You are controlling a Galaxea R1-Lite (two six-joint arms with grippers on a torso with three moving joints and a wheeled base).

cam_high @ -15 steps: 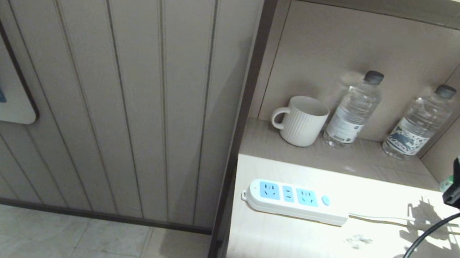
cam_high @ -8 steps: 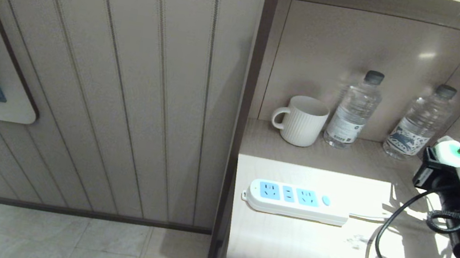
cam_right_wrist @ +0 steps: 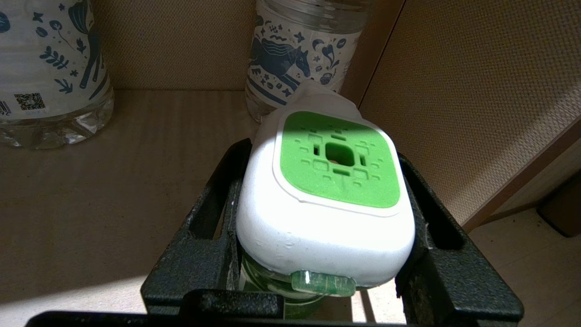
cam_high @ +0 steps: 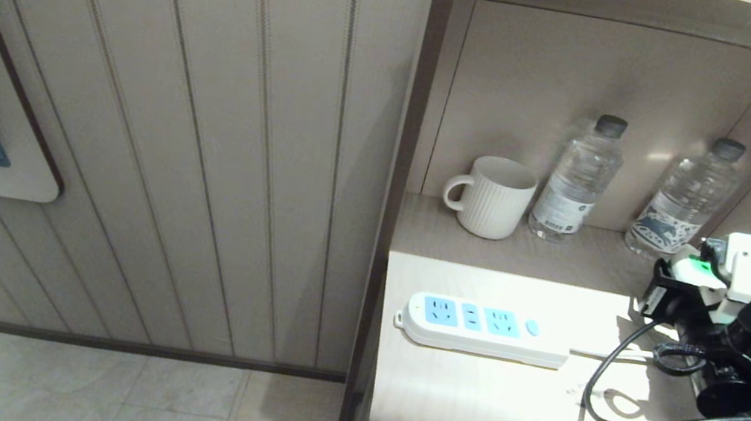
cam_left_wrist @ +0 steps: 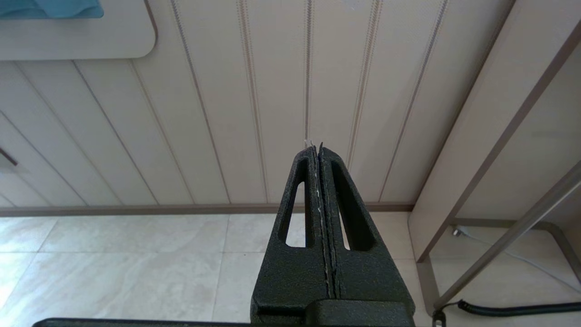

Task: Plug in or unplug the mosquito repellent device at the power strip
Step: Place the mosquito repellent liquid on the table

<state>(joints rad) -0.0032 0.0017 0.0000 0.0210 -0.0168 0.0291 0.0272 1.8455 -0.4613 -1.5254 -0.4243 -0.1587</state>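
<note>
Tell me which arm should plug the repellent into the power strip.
Right. Its hand already grips the repellent above the table's right end, near the power strip. The left hand is shut, empty, and faces the wall.

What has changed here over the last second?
The right gripper, shut on the mosquito repellent device, has carried it leftward over the table, closer to the power strip. Strip, mug and both water bottles stayed put; the device is not plugged in.
</note>
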